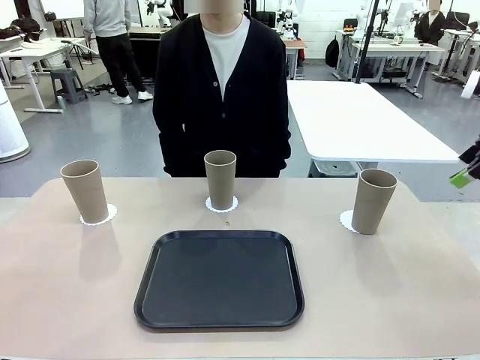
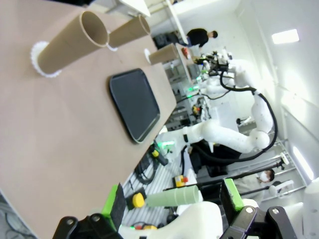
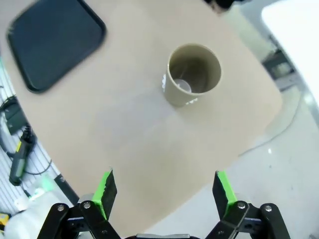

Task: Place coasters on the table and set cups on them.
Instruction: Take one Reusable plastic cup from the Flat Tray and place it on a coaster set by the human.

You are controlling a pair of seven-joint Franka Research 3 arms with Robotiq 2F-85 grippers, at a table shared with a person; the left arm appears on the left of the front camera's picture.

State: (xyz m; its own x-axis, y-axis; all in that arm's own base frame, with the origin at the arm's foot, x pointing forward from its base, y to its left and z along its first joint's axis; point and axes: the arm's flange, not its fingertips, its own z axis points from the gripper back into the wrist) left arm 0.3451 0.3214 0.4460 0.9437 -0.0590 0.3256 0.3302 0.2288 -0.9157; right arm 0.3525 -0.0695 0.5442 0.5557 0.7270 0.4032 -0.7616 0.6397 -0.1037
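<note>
Three tan cups stand upright on the beige table (image 1: 67, 300), each on a white lacy coaster. The left cup (image 1: 85, 190) rests on a coaster (image 1: 100, 216). The middle cup (image 1: 220, 178) is centred on its coaster (image 1: 222, 205). The right cup (image 1: 373, 200) sits off-centre, and its coaster (image 1: 346, 220) pokes out to the left. My right gripper (image 3: 165, 191) hangs open and empty off to the right of the right cup (image 3: 192, 74); a green pad of my right gripper (image 1: 463, 177) shows at the front view's right edge. My left gripper (image 2: 173, 206) is open and empty, off the table's side, looking along the cups (image 2: 70, 42).
A black rounded-square tray (image 1: 220, 279) lies bare in the table's near middle. A person in a black cardigan (image 1: 222, 97) stands at the far edge behind the middle cup. A white table (image 1: 352, 120) stands behind on the right.
</note>
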